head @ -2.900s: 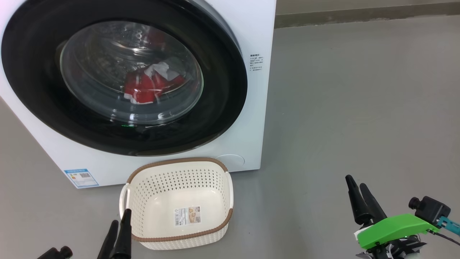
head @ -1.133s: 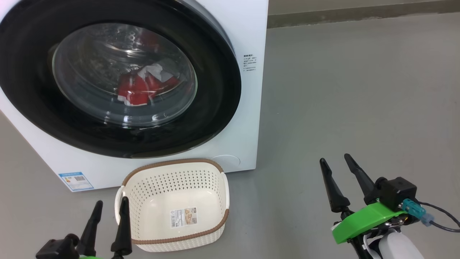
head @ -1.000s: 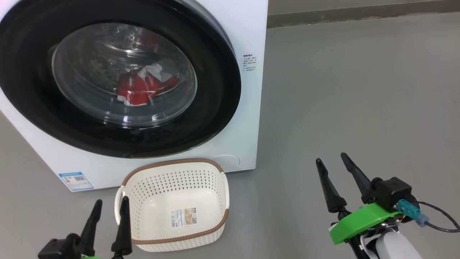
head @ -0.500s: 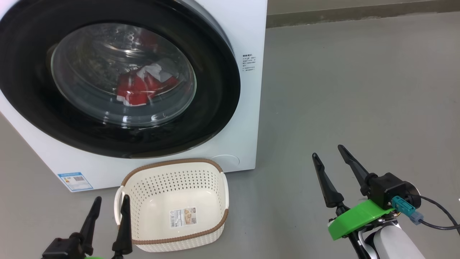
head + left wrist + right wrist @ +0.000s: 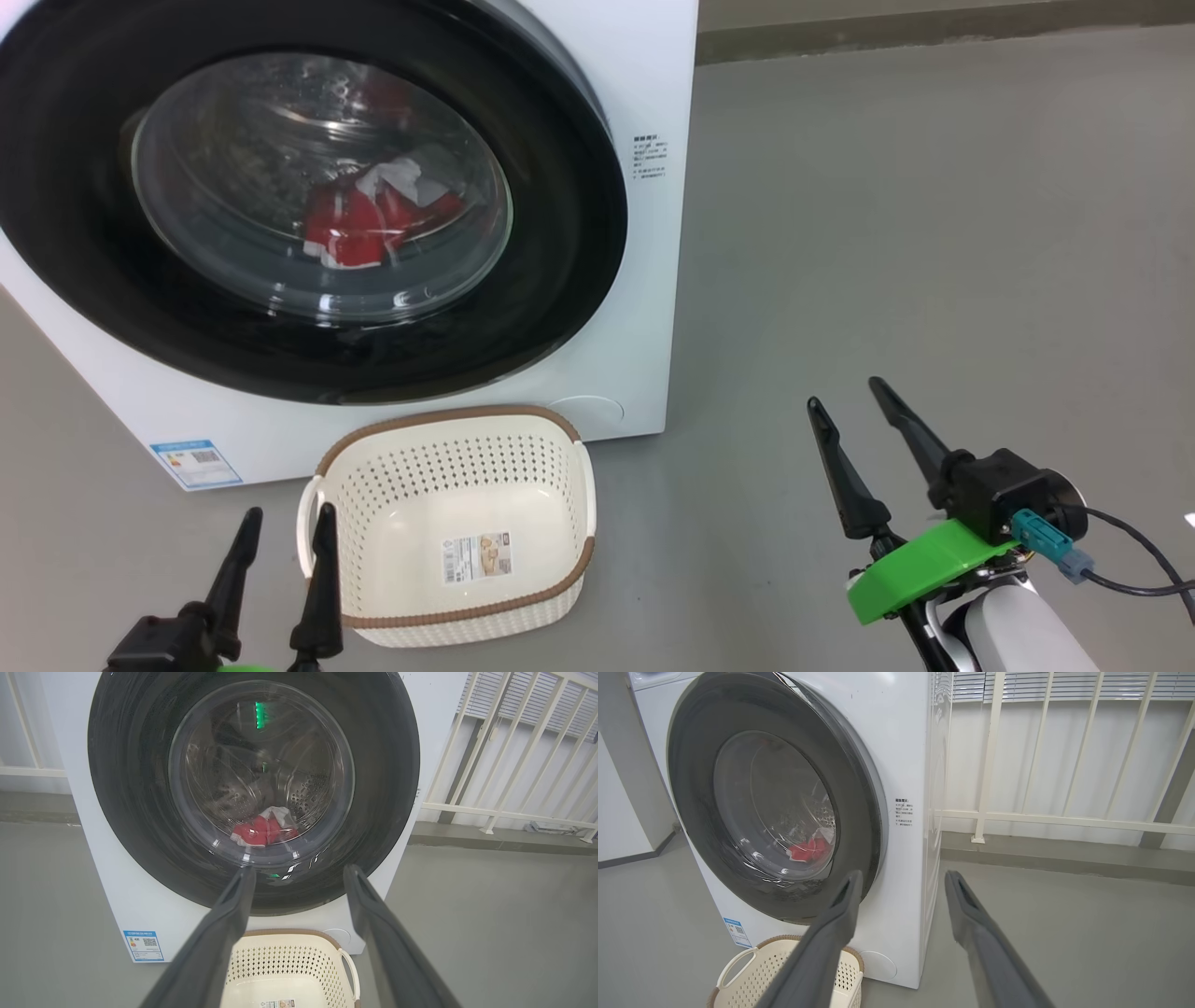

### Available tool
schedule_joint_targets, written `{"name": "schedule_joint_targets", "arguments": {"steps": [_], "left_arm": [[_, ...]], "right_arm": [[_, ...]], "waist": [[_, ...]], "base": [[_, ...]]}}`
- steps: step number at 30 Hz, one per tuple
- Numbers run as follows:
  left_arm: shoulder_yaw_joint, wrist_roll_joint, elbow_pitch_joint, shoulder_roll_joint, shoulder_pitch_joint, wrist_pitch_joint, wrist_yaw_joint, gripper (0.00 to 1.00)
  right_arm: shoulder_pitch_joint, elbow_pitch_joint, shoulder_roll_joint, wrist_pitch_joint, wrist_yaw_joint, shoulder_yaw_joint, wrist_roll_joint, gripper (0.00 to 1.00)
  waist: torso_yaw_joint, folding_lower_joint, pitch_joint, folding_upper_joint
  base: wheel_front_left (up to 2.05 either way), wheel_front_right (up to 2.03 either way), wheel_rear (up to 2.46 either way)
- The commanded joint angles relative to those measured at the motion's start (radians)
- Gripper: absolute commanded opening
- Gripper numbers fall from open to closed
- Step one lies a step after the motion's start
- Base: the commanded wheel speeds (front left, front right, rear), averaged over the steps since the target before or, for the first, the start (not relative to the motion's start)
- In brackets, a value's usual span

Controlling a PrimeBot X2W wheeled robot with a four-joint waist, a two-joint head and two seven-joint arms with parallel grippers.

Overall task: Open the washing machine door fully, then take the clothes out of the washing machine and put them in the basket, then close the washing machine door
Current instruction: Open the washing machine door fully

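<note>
The washing machine door point(image 5: 560, 233) lies flat against the front of the washing machine point(image 5: 658, 84). In the right wrist view a pale band point(image 5: 878, 812) runs along its right rim. It may be trim or a thin gap; I cannot tell which.

I judge the door will handle as a stiff, fairly heavy hinged disc. Its wide black ring is glossy and probably slippery. The bulging glass point(image 5: 317, 187) at its middle gives nothing to catch and is best not struck. The likeliest place to take hold is the outer rim nearest the machine's right front corner. One finger could hook behind the edge there and swing the door out along its arc.

The clothes point(image 5: 359, 229), red with a white piece, lie low in the drum point(image 5: 303, 793) behind that glass. They look soft, light and limp, easy to pinch in a bunch.

The basket point(image 5: 448, 417) stands on the floor point(image 5: 934, 233) just in front of the machine's foot, below the door. It holds nothing but a sticker point(image 5: 478, 557).

The left gripper point(image 5: 289, 511) hovers in front of the washing machine, just beside the basket's left side, fingers spread and holding nothing. The right gripper point(image 5: 843, 392) is off the machine's right front corner, over the floor, fingers likewise apart and holding nothing.
</note>
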Motion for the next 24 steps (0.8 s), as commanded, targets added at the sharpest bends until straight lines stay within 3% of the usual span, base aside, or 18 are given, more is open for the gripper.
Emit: {"name": "schedule_joint_targets", "arguments": {"steps": [1, 3, 11, 24], "left_arm": [[0.034, 0.012, -0.031, 0.017, -0.048, -0.012, -0.006, 1.00], [0.032, 0.013, -0.035, 0.017, -0.051, -0.012, -0.006, 1.00], [0.005, 0.008, -0.069, 0.017, -0.066, -0.012, -0.006, 1.00], [-0.040, -0.005, -0.119, 0.017, -0.118, -0.012, -0.006, 1.00]], "right_arm": [[-0.052, -0.022, -0.002, -0.006, -0.001, 0.027, -0.003, 0.35], [-0.060, -0.016, -0.002, -0.006, -0.001, 0.032, 0.002, 0.01], [-0.120, 0.012, -0.002, -0.006, -0.001, 0.045, 0.077, 0.00], [-0.333, 0.163, -0.002, -0.006, -0.001, 0.040, 0.515, 0.00]], "waist": [[0.002, 0.0000, 0.005, 0.0000], [0.005, 0.0000, 0.012, 0.0000], [0.029, 0.0000, 0.068, 0.0000], [0.093, 0.0000, 0.192, 0.0000]], "base": [[0.00, 0.00, 0.00], [0.00, 0.00, 0.00], [0.00, 0.00, 0.00], [0.00, 0.00, 0.00]]}}
